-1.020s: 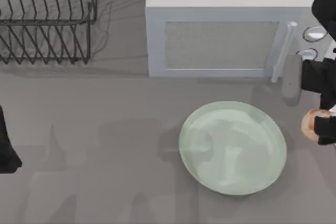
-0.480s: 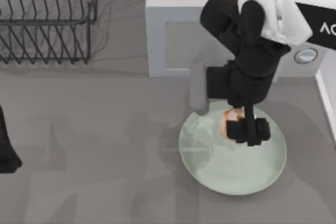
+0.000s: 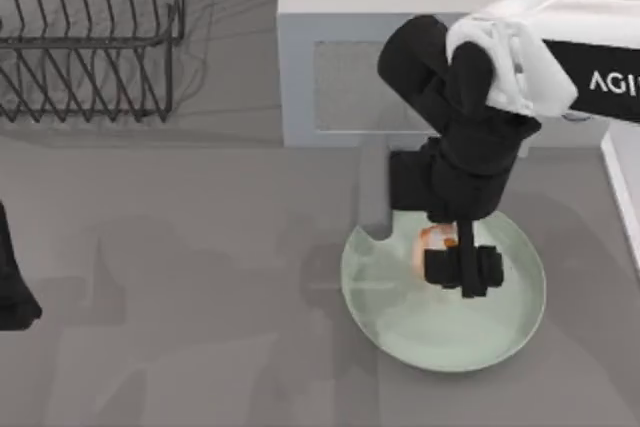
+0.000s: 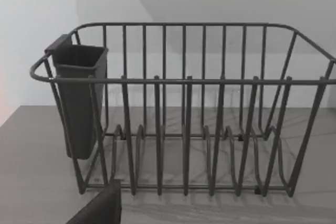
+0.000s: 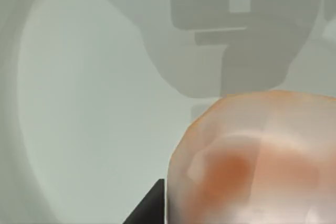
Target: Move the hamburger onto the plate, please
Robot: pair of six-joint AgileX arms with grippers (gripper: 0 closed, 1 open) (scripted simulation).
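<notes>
In the top view, our right arm reaches in from the right side and hangs over the plate (image 3: 440,292), which lies on the worktop (image 3: 200,297) in front of the microwave (image 3: 340,67). The right end effector (image 3: 458,265) points down above the middle of the plate. The hamburger (image 3: 432,241) sits between its fingers, so we judge that the end effector is closed on it. We cannot tell from this view if the hamburger already touches the plate or is a little above it. Our left arm (image 3: 15,277) is parked at the left edge of the worktop, and the dish rack (image 3: 90,37) stands at the back left.

In the left wrist view, we see the dish rack (image 4: 184,129) with its dark cutlery cup (image 4: 79,103). We cannot tell the state of the left end effector.

In the right wrist view, the hamburger (image 5: 257,161) is very close to the camera, with the pale green plate (image 5: 89,103) under it.

We think the step in hand is the placing. The next move calls for a short lowering until the hamburger rests on the plate, then opening the fingers and lifting straight up, so that the hamburger does not roll.
</notes>
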